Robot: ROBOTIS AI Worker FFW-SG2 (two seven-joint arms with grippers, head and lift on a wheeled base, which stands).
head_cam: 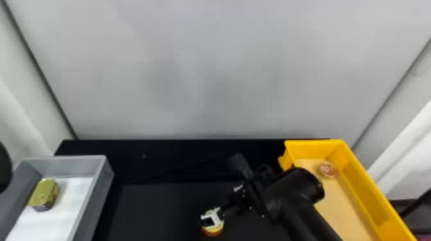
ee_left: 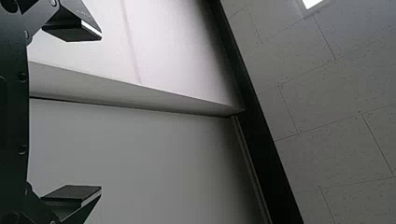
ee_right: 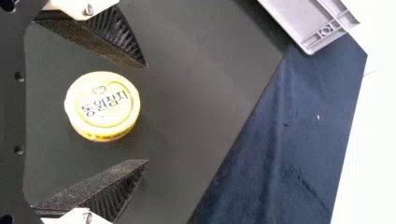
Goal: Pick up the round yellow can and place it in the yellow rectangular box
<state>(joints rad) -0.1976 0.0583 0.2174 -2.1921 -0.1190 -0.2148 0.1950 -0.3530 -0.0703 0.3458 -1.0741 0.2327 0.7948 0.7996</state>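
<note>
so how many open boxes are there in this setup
2: a gray box on the robot's left, with a gold tin in it, and the yellow rectangular box on its right, partly covered by the right arm.

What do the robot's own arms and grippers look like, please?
The right arm is black, with thick, rounded housings. The right gripper has tapering black fingers with ribbed sides, grainy inner faces and white brackets. The left gripper has flat black fingers and a dark frame with round fittings.
</note>
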